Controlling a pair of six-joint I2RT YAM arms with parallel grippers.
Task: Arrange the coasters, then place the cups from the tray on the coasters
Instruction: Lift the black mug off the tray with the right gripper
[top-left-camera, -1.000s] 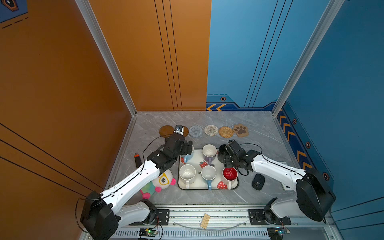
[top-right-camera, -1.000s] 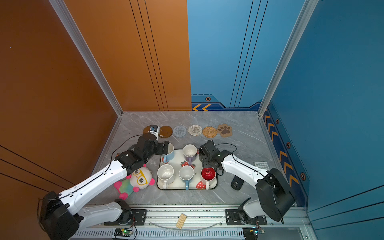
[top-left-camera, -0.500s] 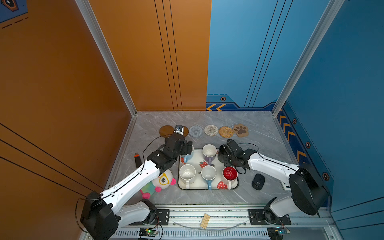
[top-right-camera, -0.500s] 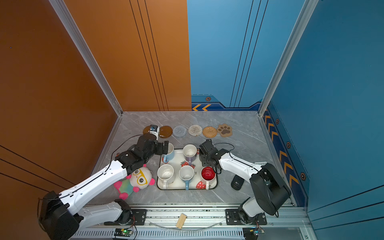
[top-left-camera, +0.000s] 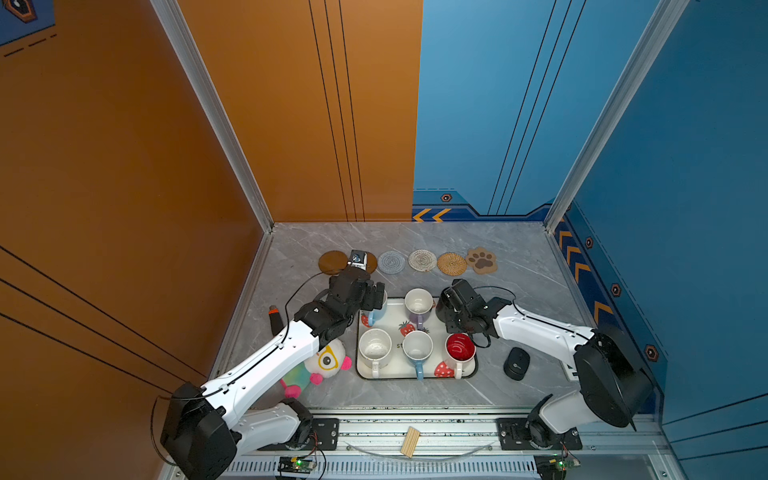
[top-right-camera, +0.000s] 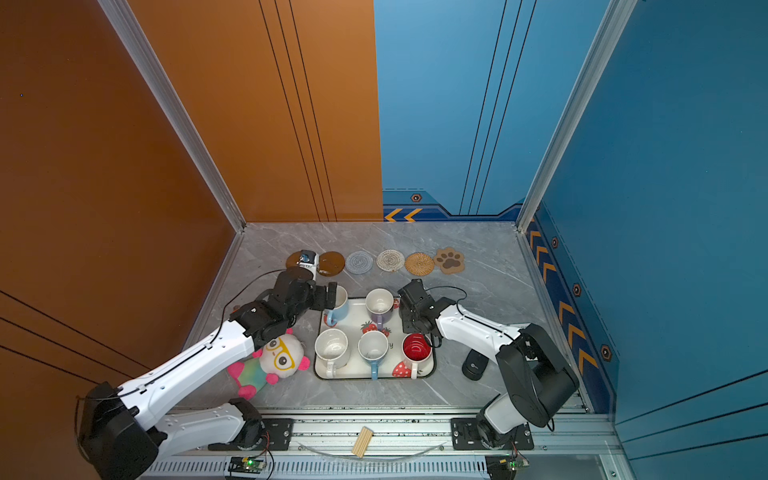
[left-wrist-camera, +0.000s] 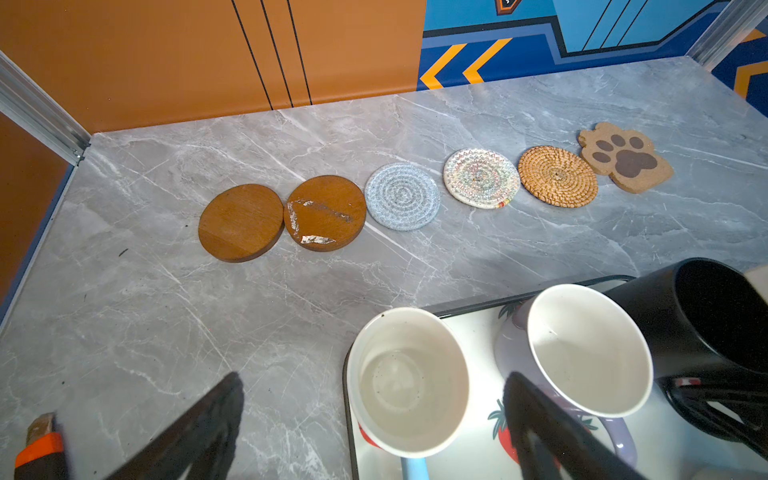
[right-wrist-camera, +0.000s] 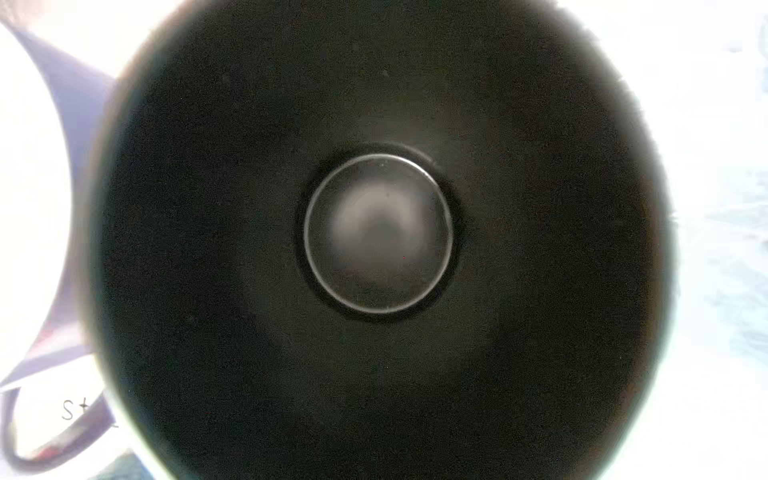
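Six coasters lie in a row at the back: a brown disc (top-left-camera: 332, 262), a second brown disc (left-wrist-camera: 325, 212), grey (top-left-camera: 391, 262), cream (top-left-camera: 422, 260), rattan (top-left-camera: 451, 264) and paw-shaped (top-left-camera: 482, 261). The strawberry tray (top-left-camera: 415, 377) holds all the cups. My left gripper (left-wrist-camera: 374, 382) is open, its fingers (left-wrist-camera: 216, 411) well above the back-left light blue cup (left-wrist-camera: 409, 380). My right gripper (top-left-camera: 455, 307) sits right over the black cup (left-wrist-camera: 706, 316). The right wrist view shows mostly the cup's dark inside (right-wrist-camera: 374, 232), so its jaws are hidden. The lavender cup (top-left-camera: 418, 303) stands between the two.
The tray's front row has a speckled cream cup (top-left-camera: 375, 348), a light blue cup (top-left-camera: 417, 348) and a red-lined white cup (top-left-camera: 460, 347). A plush toy (top-left-camera: 328, 365) and an orange-tipped tool (top-left-camera: 274, 318) lie left of the tray, a black mouse (top-left-camera: 516, 363) right of it.
The right arm has shifted slightly left over the black cup. The left arm and the cups have not visibly moved.
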